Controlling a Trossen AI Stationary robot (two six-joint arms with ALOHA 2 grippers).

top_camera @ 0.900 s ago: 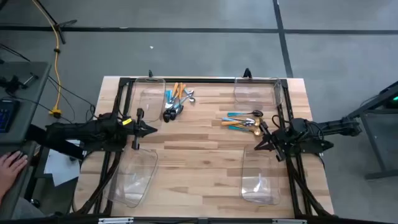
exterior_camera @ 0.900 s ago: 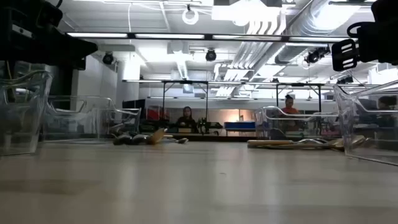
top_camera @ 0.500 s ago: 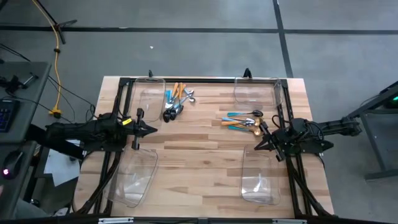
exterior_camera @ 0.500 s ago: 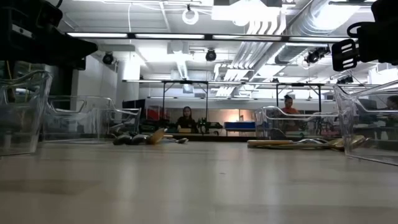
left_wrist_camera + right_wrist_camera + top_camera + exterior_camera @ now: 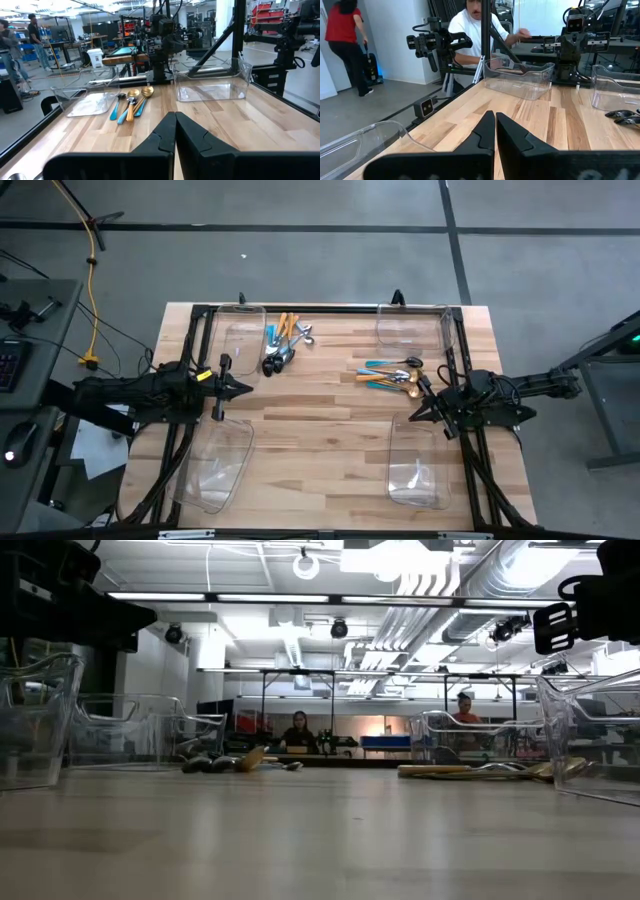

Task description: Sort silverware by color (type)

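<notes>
The silverware lies in two piles on the wooden table. One pile (image 5: 281, 345) at the far left has orange and blue handles and black spoon bowls. The other pile (image 5: 392, 375), right of centre, has light-blue handles and gold pieces, and it also shows in the left wrist view (image 5: 131, 102). My left gripper (image 5: 248, 389) is shut and hovers at the table's left side, pointing level toward the right. My right gripper (image 5: 411, 418) is shut at the right side, pointing left, just near of the right pile. Neither gripper holds anything.
Four clear plastic bins stand on the table: far left (image 5: 240, 335), far right (image 5: 410, 328), near left (image 5: 215, 465) and near right (image 5: 418, 470). A black frame (image 5: 320, 308) runs along the table's edges. The middle of the tabletop (image 5: 320, 420) is bare wood. People show in the room beyond.
Both arms have kept still. A person's hand that lay beside the table at the picture's lower left has drawn away out of view.
</notes>
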